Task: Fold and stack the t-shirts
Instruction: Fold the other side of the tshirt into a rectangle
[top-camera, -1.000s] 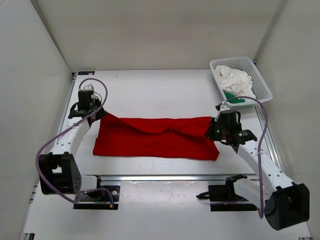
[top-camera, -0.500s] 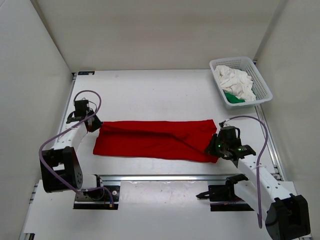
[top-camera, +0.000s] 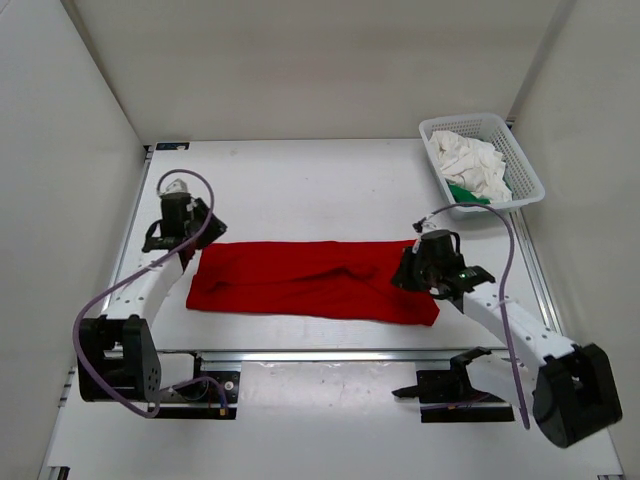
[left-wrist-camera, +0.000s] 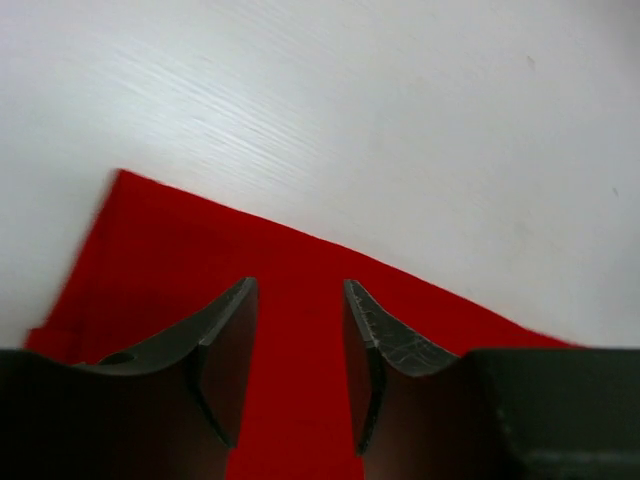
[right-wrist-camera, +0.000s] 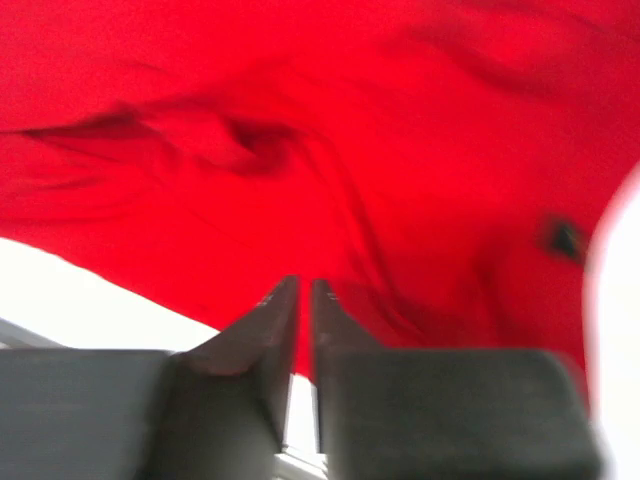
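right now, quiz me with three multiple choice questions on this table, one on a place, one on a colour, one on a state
1. Where does the basket stand on the table?
A far right corner; B near left corner; C middle.
2. What colour is the shirt spread out on the table?
A white; B green; C red.
3. How is the left gripper?
A shut on the shirt; B open; C out of view.

Answers:
1 A, the top view shows it in the far right corner.
2 C, the spread shirt is red.
3 B, its wrist view shows the jaws apart above the shirt, with nothing between them.
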